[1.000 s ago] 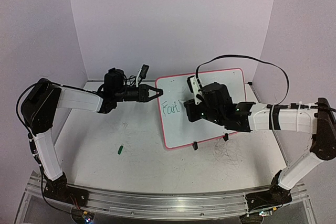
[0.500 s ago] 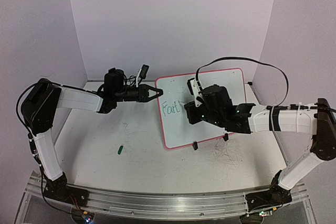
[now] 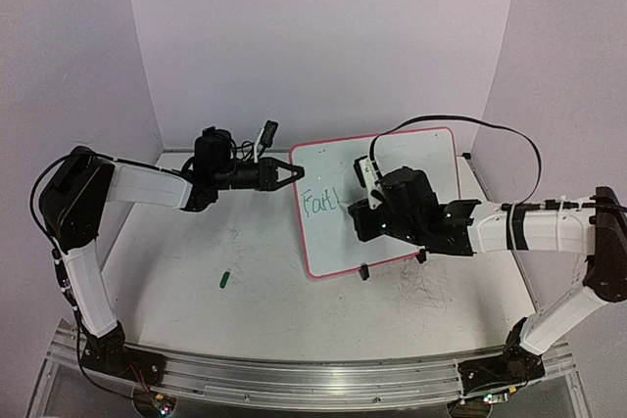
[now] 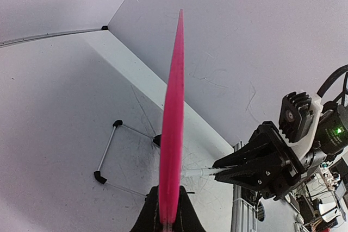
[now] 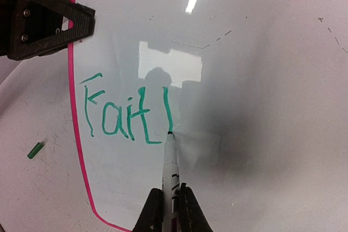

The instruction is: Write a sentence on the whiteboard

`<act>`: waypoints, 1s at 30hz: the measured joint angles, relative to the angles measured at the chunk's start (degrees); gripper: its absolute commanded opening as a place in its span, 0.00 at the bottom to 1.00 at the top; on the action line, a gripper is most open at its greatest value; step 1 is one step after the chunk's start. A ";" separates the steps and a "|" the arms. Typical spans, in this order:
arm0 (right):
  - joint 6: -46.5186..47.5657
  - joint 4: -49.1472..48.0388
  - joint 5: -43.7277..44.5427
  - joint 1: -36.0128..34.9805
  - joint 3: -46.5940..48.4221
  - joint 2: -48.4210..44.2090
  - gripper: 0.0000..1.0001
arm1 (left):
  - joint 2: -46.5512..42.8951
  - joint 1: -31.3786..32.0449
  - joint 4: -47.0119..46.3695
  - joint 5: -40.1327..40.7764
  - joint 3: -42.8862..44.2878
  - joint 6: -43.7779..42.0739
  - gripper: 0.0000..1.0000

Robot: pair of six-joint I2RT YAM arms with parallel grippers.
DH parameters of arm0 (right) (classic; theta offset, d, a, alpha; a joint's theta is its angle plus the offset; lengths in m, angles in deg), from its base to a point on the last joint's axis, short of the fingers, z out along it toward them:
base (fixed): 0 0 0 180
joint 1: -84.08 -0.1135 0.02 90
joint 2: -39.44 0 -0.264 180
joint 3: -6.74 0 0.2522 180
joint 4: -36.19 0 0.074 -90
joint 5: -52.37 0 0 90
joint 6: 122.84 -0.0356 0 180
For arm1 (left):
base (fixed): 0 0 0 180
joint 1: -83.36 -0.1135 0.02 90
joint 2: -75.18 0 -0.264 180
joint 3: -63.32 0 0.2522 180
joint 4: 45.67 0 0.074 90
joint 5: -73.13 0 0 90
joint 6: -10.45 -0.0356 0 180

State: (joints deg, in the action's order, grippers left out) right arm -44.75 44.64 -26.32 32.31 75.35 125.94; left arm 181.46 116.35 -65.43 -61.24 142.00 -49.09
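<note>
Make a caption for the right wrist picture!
The right tool holds a marker, writing green letters on the pink-framed whiteboard.

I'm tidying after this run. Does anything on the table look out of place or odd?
A small green piece, likely a marker cap, lies loose on the table left of the whiteboard. Dark scribble marks stain it by the board's near edge. The whiteboard sits askew, its edge pinched in the left gripper.

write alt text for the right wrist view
A marker in the right gripper touches its tip to a pink-framed whiteboard, at the foot of a stroke after the green letters "Fait". The left gripper pinches the board's left edge.
</note>
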 measured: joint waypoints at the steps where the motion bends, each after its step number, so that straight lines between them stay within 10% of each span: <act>1: -0.12 0.05 -0.21 0.00 -0.19 -0.08 0.00 | 0.00 0.00 0.00 -0.02 0.00 0.00 0.00; 30: -0.17 0.46 0.99 -0.02 2.25 0.76 0.00 | 0.00 0.02 -0.02 -0.02 0.00 0.00 0.00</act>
State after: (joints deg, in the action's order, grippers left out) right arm -44.92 45.10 -25.33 32.29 77.61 126.70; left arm 181.46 116.37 -65.45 -61.26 142.00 -49.09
